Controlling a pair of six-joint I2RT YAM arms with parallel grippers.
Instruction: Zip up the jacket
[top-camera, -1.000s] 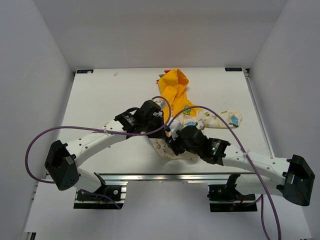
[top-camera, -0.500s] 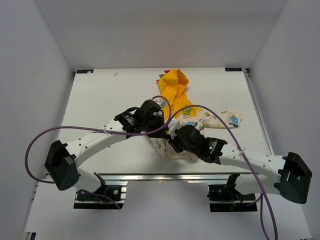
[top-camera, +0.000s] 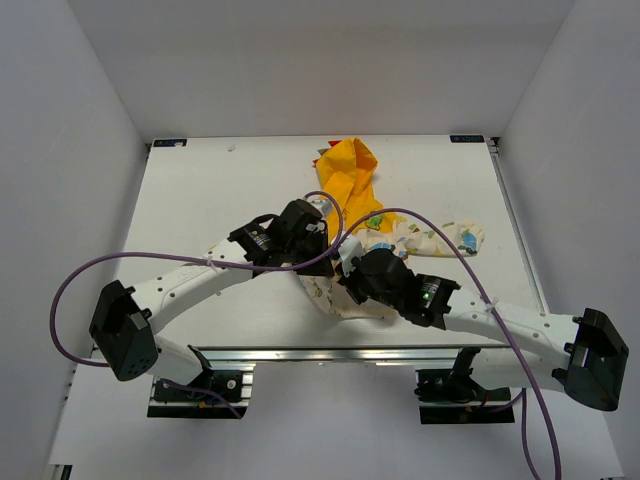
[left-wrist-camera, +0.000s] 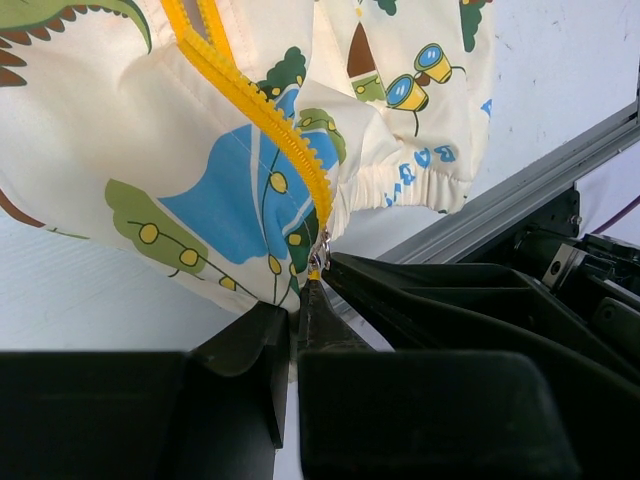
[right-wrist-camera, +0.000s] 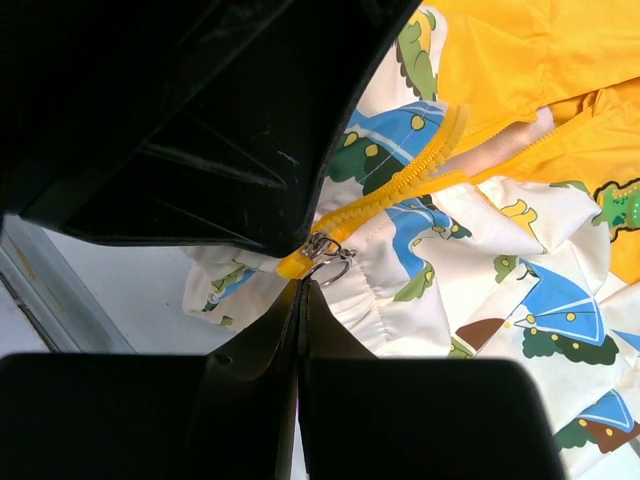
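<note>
The jacket (top-camera: 425, 238) lies crumpled mid-table, its yellow hood (top-camera: 348, 172) toward the back and its dinosaur-print body toward me. My left gripper (top-camera: 332, 246) (left-wrist-camera: 295, 310) is shut on the hem cloth right beside the bottom of the yellow zipper (left-wrist-camera: 270, 120). My right gripper (top-camera: 350, 264) (right-wrist-camera: 302, 288) faces it, jaws pressed flat together. Their tips sit just under the zipper's yellow end and touch the metal pull ring (right-wrist-camera: 337, 265). Nothing shows between the right jaws. The zipper stands apart above the slider (left-wrist-camera: 319, 260).
The left gripper's black body (right-wrist-camera: 200, 120) fills the top left of the right wrist view. An aluminium rail (top-camera: 330, 352) runs along the table's (top-camera: 220, 190) near edge. Purple cables (top-camera: 130, 260) loop over both arms. White walls close in three sides.
The right gripper's jaws have closed from open to fully shut at the zipper's bottom end, after shifting a little. The left gripper and the jacket have stayed put.
</note>
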